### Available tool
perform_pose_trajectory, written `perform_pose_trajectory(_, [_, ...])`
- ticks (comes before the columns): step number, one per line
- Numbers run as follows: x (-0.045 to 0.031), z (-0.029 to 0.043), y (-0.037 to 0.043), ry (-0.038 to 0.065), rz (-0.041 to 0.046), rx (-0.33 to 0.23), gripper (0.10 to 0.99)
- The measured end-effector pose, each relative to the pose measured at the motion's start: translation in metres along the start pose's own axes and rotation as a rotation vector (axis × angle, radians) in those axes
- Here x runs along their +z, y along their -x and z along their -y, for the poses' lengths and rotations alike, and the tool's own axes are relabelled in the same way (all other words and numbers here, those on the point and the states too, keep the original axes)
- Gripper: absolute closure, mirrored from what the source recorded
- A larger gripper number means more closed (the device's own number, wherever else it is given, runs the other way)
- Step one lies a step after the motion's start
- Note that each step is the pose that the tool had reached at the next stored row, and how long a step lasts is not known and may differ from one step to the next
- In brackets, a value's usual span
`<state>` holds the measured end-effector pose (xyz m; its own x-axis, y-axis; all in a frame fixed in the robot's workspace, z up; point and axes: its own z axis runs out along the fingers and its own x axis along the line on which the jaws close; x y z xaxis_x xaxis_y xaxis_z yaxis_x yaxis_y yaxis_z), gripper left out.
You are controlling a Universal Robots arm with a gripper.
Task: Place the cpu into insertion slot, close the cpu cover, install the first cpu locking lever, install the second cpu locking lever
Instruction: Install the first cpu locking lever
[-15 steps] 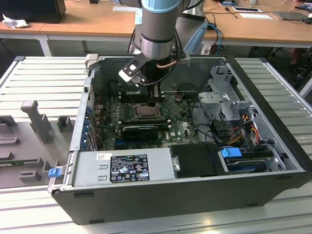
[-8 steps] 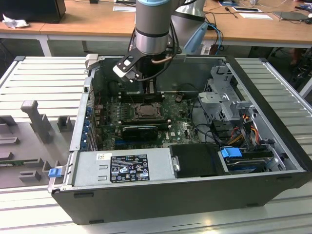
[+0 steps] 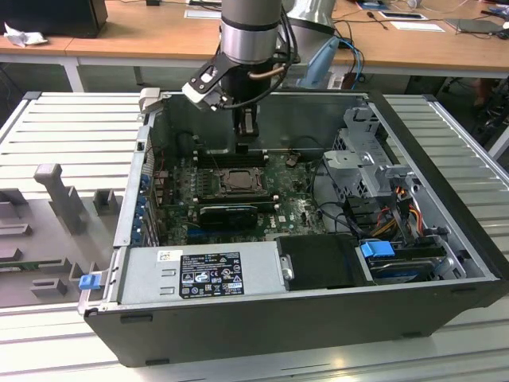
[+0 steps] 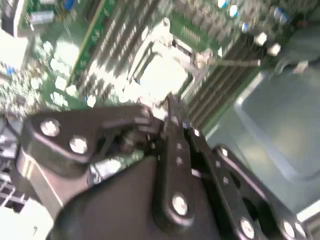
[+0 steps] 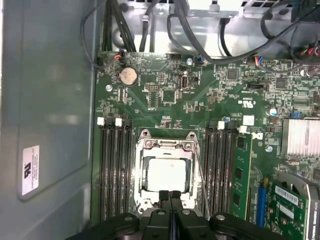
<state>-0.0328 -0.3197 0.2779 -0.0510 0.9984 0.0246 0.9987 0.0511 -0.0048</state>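
Observation:
The cpu (image 5: 167, 172) lies flat in the socket on the green motherboard (image 5: 165, 95), its pale silver face showing through the open centre of the cpu cover (image 5: 167, 139). The grey frame of the cover lies down around the chip. A thin wire lever (image 5: 201, 175) runs along one side of the socket; I cannot tell whether it is latched. My gripper (image 5: 170, 196) hangs just over the socket's edge, fingers pressed together with nothing between them. In the exterior view the gripper (image 3: 246, 143) points down at the socket (image 3: 237, 181). The second wrist view shows the fingertips (image 4: 169, 107) beside the cpu (image 4: 160, 70).
The motherboard sits in an open computer case (image 3: 445, 199) on a slatted bench. Memory slots (image 5: 115, 170) flank the socket. Black cables (image 5: 150, 25) hang along one board edge. A power supply (image 3: 199, 274) and a drive cage (image 3: 374, 171) crowd the exterior view's near and right sides.

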Motion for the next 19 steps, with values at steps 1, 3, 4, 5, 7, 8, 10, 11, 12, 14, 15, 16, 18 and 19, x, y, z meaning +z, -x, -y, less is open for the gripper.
perform_pose_trajectory(1, [0.0,0.0,0.0,0.0,0.0002,-0.02,0.98])
perform_pose_trajectory(3, [0.0006,-0.0001,0.0,-0.002,0.0007,-0.084,0.98])
perform_pose_trajectory(4, [0.0012,0.0,0.0001,-0.004,0.0011,-0.144,0.98])
perform_pose_trajectory(5, [0.0015,0.0,0.0001,-0.005,0.0012,-0.183,0.98])
perform_pose_trajectory(7, [0.0019,0.0,0.0001,-0.006,0.0014,-0.236,0.98])
perform_pose_trajectory(8, [0.002,0.0,0.0001,-0.006,0.0015,-0.254,0.98])
perform_pose_trajectory(10, [0.0025,0.0,0.0001,-0.009,0.002,-0.355,0.98])
perform_pose_trajectory(11, [0.0027,0.0,0.0001,-0.01,0.0021,-0.383,0.98])
perform_pose_trajectory(12, [0.0029,0.0,0.0001,-0.011,0.0024,-0.436,0.98])
perform_pose_trajectory(14, [0.0031,0.0,0.0001,-0.012,0.0027,-0.502,0.98])
perform_pose_trajectory(15, [0.0032,0.0,0.0001,-0.013,0.0028,-0.531,0.98])
perform_pose_trajectory(16, [0.0033,-0.0001,0.0001,-0.014,0.003,-0.568,0.98])
perform_pose_trajectory(18, [0.0034,0.0,0.0001,-0.015,0.0031,-0.596,0.98])
perform_pose_trajectory(19, [0.0034,0.0,0.0001,-0.015,0.0033,-0.611,0.98])
